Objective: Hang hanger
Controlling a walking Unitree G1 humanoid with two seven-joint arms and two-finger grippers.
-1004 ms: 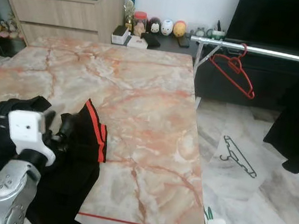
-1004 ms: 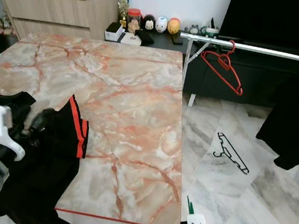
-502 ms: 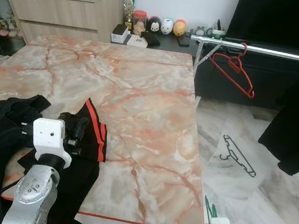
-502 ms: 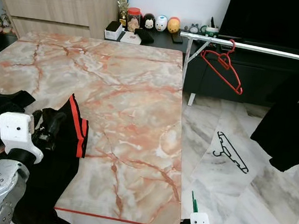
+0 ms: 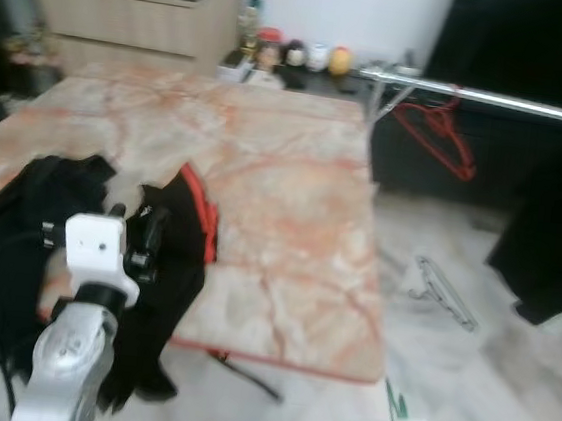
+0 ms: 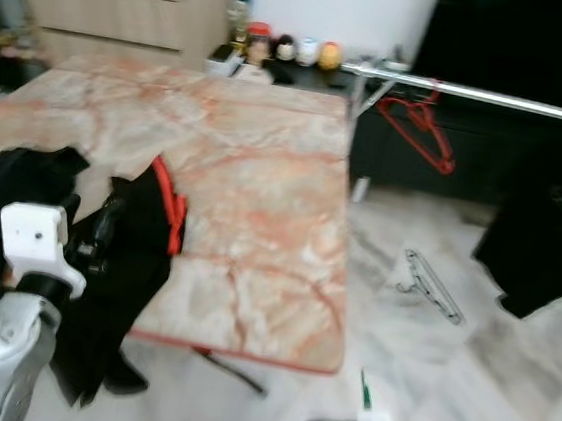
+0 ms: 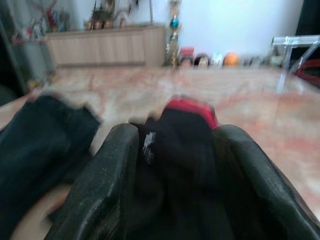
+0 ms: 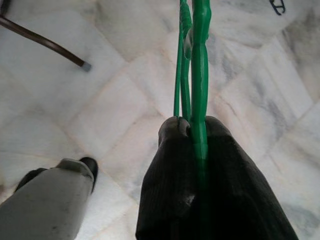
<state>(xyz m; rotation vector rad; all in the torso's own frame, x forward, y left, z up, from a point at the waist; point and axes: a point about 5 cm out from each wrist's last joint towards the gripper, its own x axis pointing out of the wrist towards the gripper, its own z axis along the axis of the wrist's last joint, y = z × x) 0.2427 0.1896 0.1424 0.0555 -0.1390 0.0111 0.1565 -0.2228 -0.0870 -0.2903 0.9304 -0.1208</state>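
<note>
Green plastic hanger point(image 8: 200, 65), thin, pinched in right pincer point(image 8: 192, 135), above marble floor
</note>
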